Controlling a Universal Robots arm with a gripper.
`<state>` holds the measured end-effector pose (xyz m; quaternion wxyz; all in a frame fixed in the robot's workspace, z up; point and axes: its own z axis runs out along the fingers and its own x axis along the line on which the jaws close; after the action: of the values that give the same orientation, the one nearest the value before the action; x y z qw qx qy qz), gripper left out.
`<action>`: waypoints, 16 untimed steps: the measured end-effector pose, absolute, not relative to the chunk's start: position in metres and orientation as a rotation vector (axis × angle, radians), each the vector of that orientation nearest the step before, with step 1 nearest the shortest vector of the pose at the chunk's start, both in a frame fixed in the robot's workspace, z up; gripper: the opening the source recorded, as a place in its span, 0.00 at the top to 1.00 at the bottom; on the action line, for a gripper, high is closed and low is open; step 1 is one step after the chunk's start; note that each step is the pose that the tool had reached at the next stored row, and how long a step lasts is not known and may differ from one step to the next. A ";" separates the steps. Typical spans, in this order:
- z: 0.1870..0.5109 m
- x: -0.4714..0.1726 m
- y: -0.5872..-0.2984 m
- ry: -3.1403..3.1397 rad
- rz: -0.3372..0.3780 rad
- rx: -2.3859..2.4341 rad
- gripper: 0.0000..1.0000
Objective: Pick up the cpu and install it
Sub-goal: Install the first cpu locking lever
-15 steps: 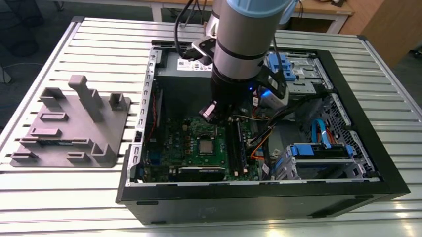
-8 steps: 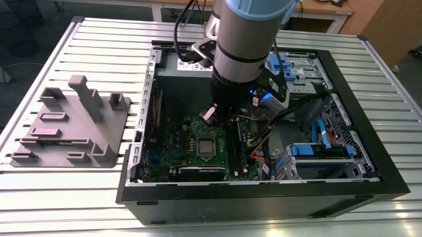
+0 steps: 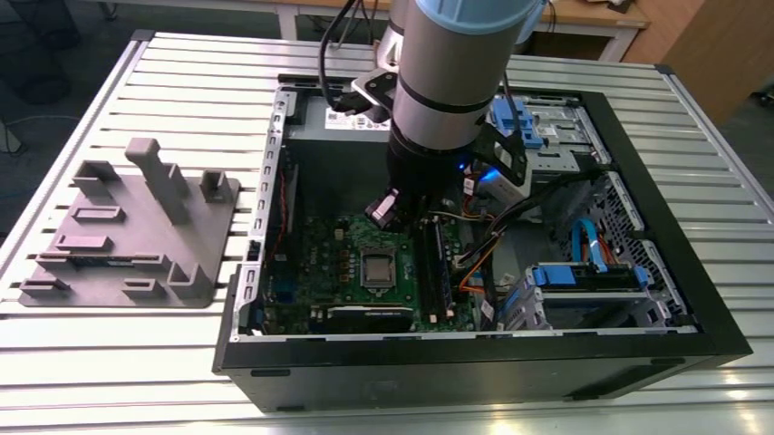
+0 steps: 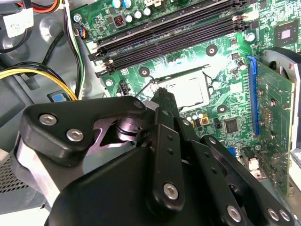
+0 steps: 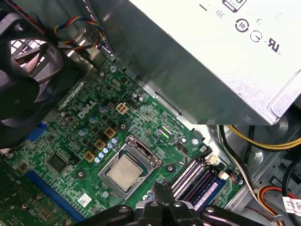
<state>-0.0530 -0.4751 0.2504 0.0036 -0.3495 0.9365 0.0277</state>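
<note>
The cpu (image 5: 123, 170) is silver-grey with a pale rim, the motherboard (image 5: 75, 141) green, the computer case (image 3: 484, 358) black, the fixture (image 3: 121, 258) plain grey, the tabletop (image 3: 121, 362) pale with parallel ribbing.

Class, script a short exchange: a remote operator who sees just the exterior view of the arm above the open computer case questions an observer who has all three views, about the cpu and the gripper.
Operator: From the exterior view I can't judge what the gripper has. Is it carrying the cpu?
Observer: No. In both wrist views the cpu lies flat inside the socket frame, silver top up.
Operator: Where is the gripper relative to it?
Observer: In the first wrist view the gripper hangs by a corner of the socket frame, on the side of the memory slots, clear of the cpu.
Operator: Anything fitted in those slots?
Observer: In the first wrist view there is memory in them.
</note>
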 end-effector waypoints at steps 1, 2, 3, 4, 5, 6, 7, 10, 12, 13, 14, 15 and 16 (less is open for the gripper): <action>0.250 -0.053 -0.475 2.935 0.087 -1.095 0.89; 0.250 -0.053 -0.475 2.935 0.087 -1.095 0.89; 0.250 -0.053 -0.475 2.935 0.087 -1.095 0.89; 0.250 -0.053 -0.475 2.935 0.087 -1.095 0.89; 0.250 -0.053 -0.475 2.935 0.087 -1.095 0.89; 0.250 -0.053 -0.475 2.935 0.087 -1.095 0.89; 0.250 -0.053 -0.475 2.935 0.087 -1.095 0.89; 0.251 -0.053 -0.475 2.936 0.086 -1.096 0.89; 0.253 -0.053 -0.474 2.935 0.087 -1.095 0.89; 0.254 -0.053 -0.474 2.935 0.087 -1.095 0.89; 0.255 -0.053 -0.474 2.936 0.087 -1.095 0.89; 0.256 -0.053 -0.474 2.935 0.087 -1.095 0.89; 0.257 -0.053 -0.474 2.935 0.087 -1.095 0.89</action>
<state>-0.0530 -0.4740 0.2573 0.0036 -0.3495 0.9365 0.0277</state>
